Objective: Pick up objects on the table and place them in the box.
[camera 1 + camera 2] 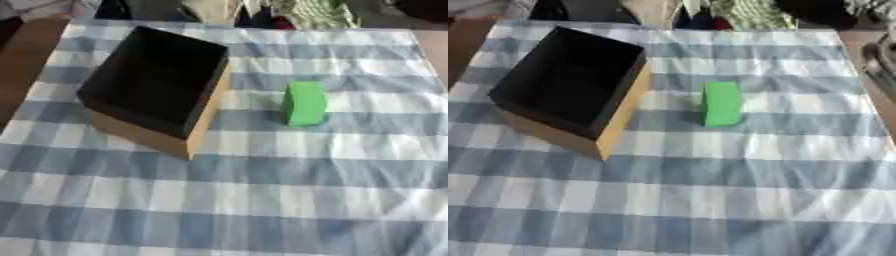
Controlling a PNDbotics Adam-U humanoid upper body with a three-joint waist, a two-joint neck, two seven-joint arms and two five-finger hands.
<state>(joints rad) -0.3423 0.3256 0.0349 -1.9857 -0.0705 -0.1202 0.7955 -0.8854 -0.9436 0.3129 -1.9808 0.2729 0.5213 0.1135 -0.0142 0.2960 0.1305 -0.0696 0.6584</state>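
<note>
Only part of my right hand shows, at the right edge of the right eye view, so I cannot tell whether my fingers are spread, pressed together or pinching anything.

Below me the tabletop [262,200] is covered by a cloth checked in blue, grey and white, lying a little wrinkled, and it fills nearly the whole of what I see. Bare brown wood shows past the cloth along the left edge and at the far right corner.

The box [157,82] sits on the far left part of the tabletop, turned at an angle so that one corner points toward the near edge. Its mouth is open upward, its inside is black, and its outer walls are tan like cardboard. I can make out nothing lying inside it; the interior reads only as dark.

The green block [304,103] stands on the cloth to the right of the box, near it but apart, with a strip of checked cloth showing between the two. It lies right of midway between the left and right edges and toward the far half of the tabletop. It is bright green, box-shaped with rounded-looking corners, and nothing touches it.

Beyond the far edge there is a jumble of dark and striped shapes that I cannot make out.
</note>
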